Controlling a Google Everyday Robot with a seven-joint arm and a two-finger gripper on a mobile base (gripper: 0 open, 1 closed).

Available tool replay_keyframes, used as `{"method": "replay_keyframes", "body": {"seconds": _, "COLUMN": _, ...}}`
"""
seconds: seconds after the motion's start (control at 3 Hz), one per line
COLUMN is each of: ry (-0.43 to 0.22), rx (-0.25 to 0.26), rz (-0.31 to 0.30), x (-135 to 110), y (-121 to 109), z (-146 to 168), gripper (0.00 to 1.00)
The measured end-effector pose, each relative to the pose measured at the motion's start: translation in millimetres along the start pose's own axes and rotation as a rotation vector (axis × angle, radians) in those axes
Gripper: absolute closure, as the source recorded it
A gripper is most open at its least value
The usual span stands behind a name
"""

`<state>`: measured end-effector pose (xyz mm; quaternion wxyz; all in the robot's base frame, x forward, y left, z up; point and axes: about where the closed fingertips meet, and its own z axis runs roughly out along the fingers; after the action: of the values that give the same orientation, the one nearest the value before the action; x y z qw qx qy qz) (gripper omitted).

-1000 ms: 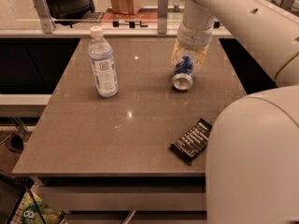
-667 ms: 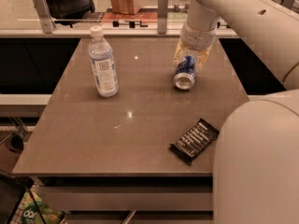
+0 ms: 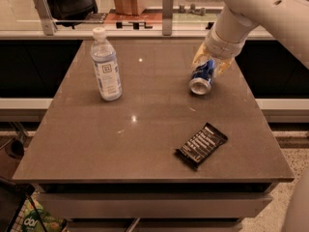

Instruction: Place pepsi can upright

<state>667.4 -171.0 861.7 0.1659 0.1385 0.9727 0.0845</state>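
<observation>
The small blue aluminium pepsi can [image 3: 203,75] with silver ends is toward the far right of the brown, smooth-topped table [image 3: 145,149], tilted rather than upright: one silver end faces the camera and points down toward the table, while the other end is hidden by the tool. The two-finger tool [image 3: 211,64] at the end of the white robot arm [image 3: 251,8] is clamped on the pepsi can, with pale yellowish fingers [image 3: 198,57] against either side of it. Whether the can's lower rim touches the table, I cannot tell. Well apart, on the far left, a clear plastic water bottle [image 3: 106,66] with a white cap stands upright. A dark rectangular snack bar wrapper [image 3: 201,145] lies flat nearer the front edge, apart from the can
</observation>
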Motion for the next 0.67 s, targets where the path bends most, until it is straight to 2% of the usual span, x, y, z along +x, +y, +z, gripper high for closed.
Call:
{"method": "replay_keyframes", "body": {"seconds": 0.33, "ry": -0.09, "rx": -0.067, "rz": 0.046, "x": -0.9, "y": -14.0, "z": -5.2, "gripper": 1.0}}
{"method": "replay_keyframes", "body": {"seconds": 0.67, "ry": -0.177, "rx": -0.135, "rz": 0.085, "x": -12.9, "y": -30.3, "z": -12.5, "gripper": 1.0}}
